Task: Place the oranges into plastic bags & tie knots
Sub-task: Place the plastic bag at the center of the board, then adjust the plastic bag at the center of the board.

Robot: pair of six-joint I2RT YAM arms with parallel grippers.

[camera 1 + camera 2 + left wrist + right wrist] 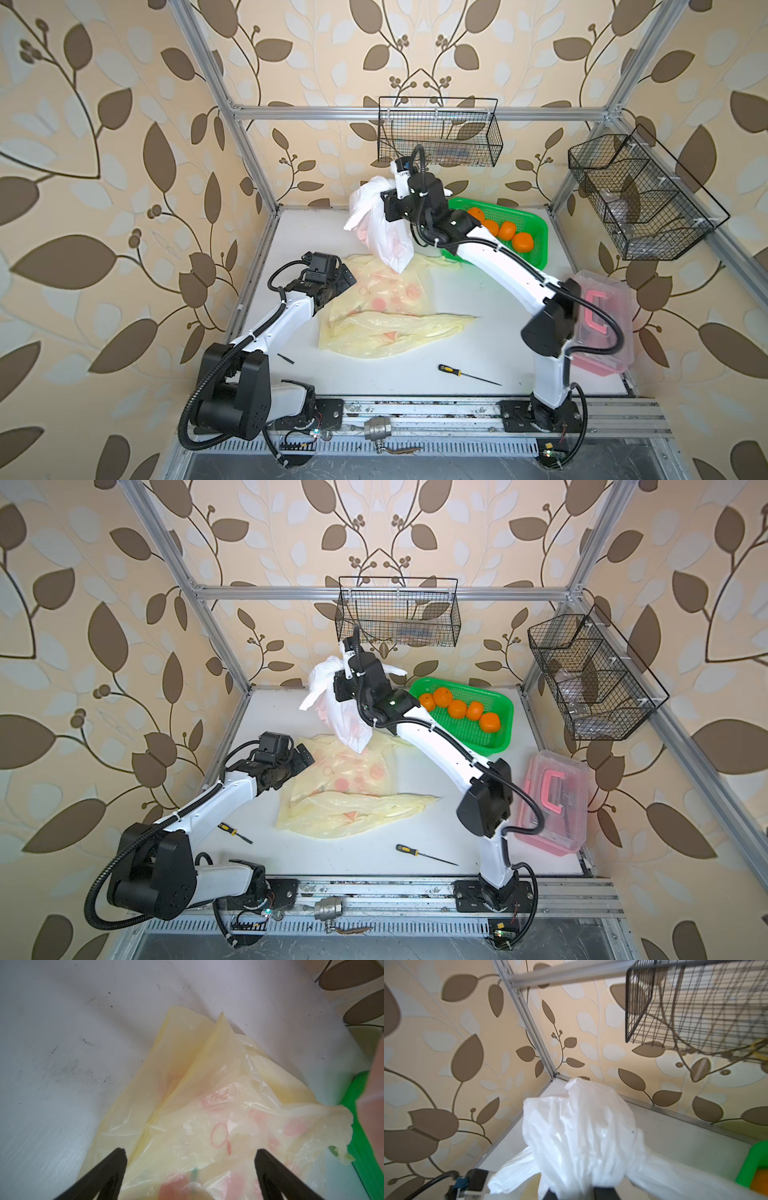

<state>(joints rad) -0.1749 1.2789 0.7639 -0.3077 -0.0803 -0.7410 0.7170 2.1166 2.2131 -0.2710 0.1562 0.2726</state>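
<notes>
**White bag aloft, yellow pair flat**

Mid-left in both top views: left gripper (190, 1151), fingers spread wide, nothing between them, poised over the left edge of a yellow bag (386, 291). Just below, a second yellow bag (395, 332), flat and overlapping the first.

Lower left, a screwdriver (235, 832) beside the left arm. Lower centre, a second screwdriver (424, 854) on bare table (374, 374). Open room all along that front strip, more to the right of the yellow pair.

Upper centre: right gripper (575, 1193) pinched narrow on the white bag (380, 232), lifted, bottom corner over yellow plastic, contact unclear. Bags: three.

Right of centre, green basket (469, 729) by the back edge, with oranges (457, 708) in a row, five counted. Far right, clear box (557, 800) at the table's edge. Wire baskets (399, 613): two, up on the frame.
</notes>
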